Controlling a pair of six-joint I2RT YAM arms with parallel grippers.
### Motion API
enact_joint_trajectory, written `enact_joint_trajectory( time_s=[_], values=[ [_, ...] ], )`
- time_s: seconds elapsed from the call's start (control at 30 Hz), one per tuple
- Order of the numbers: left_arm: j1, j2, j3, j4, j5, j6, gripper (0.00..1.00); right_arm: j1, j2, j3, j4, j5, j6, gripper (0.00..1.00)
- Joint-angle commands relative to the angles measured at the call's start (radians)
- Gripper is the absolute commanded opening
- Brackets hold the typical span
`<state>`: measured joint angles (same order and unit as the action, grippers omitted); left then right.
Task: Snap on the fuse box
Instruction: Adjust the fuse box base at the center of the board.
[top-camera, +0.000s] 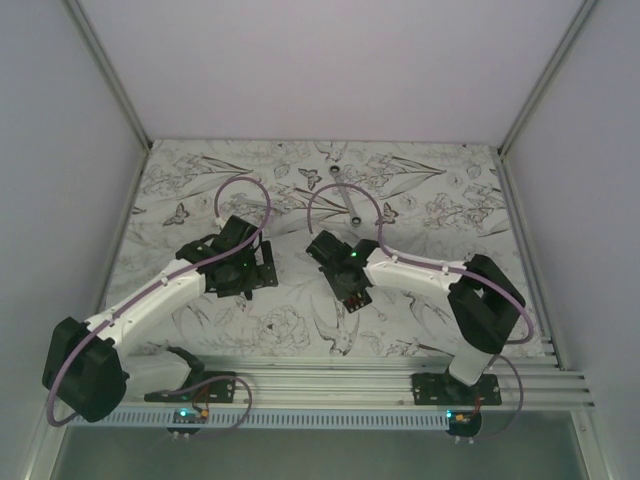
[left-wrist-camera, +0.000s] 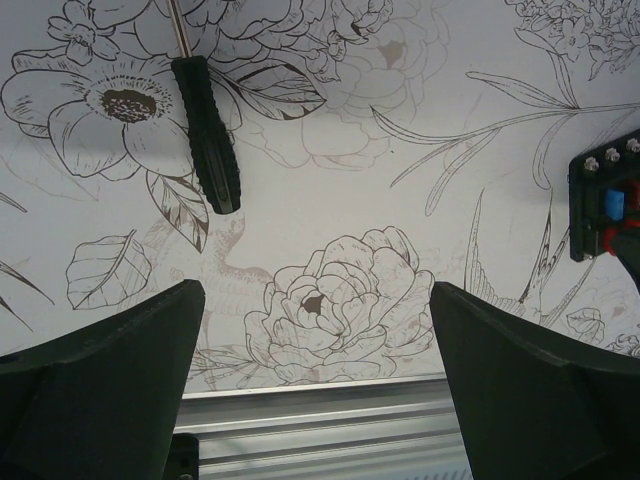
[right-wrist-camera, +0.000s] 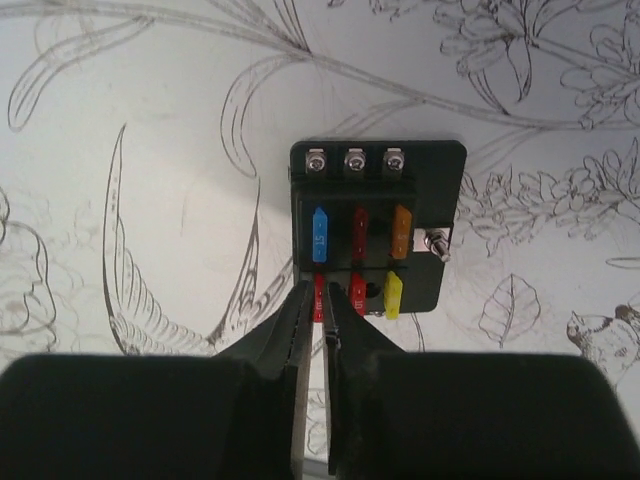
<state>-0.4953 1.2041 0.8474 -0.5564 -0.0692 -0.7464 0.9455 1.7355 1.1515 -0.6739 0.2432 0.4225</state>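
Note:
The fuse box (right-wrist-camera: 375, 235) is a small black box lying flat on the flower-print table. Its top is uncovered and shows blue, red, orange and yellow fuses in two rows. No pale translucent top shows. My right gripper (right-wrist-camera: 318, 290) is at its near left corner, with the jaws almost together around the bottom-left red fuse (right-wrist-camera: 319, 296). In the top view it (top-camera: 350, 292) is over the box. My left gripper (left-wrist-camera: 315, 290) is open and empty above the table. The box edge (left-wrist-camera: 605, 205) shows at its far right.
A black-handled screwdriver (left-wrist-camera: 207, 130) lies on the table ahead-left of my left gripper. A metal rail (top-camera: 400, 380) runs along the near edge of the table. White walls enclose the table at the left, right and back.

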Motion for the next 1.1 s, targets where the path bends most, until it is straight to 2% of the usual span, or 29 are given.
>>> enact_joint_trajectory(
  time_s=[0.0,0.17,0.37,0.57,1.07],
  values=[
    [0.008,-0.014,-0.016,-0.013,0.004,0.007,1.0,-0.004,-0.096,-0.008,-0.009,-0.034,-0.035,0.16],
    [0.008,-0.014,-0.016,-0.012,0.005,0.007,1.0,-0.012,-0.161,-0.044,0.024,-0.034,-0.085,0.3],
    [0.008,-0.015,-0.018,-0.012,0.002,0.006,1.0,-0.019,-0.176,-0.077,0.068,-0.072,-0.11,0.33],
    [0.008,-0.014,-0.018,-0.013,0.001,0.008,1.0,-0.028,-0.109,-0.085,0.076,-0.071,-0.104,0.31],
    [0.008,-0.005,-0.016,-0.011,0.003,0.008,1.0,-0.061,-0.092,-0.122,0.08,-0.097,-0.087,0.11]
  ],
)
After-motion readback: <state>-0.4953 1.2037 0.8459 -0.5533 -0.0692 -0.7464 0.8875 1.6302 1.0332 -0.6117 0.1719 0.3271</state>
